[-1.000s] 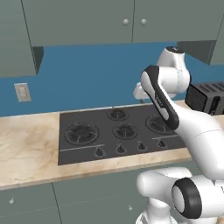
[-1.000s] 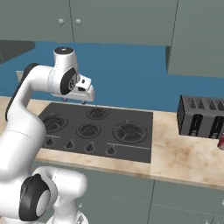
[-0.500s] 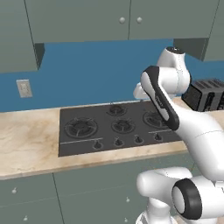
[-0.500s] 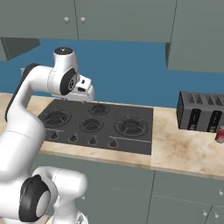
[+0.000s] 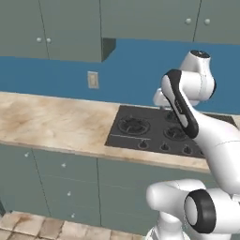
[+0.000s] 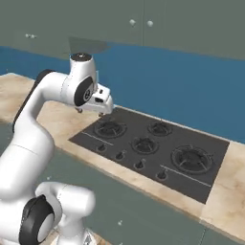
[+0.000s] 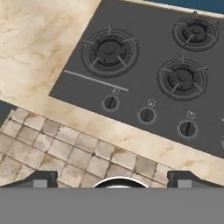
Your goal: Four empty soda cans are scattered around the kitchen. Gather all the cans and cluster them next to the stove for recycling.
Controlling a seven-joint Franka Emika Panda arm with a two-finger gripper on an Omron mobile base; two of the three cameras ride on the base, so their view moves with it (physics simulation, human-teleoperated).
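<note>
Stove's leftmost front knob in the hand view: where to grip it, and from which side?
Take the leftmost knob across the two sides of its raised middle ridge, coming straight down from above. It is a small low disc flat on the stove, with a raised ridge across its top that offers two opposing faces.
</note>
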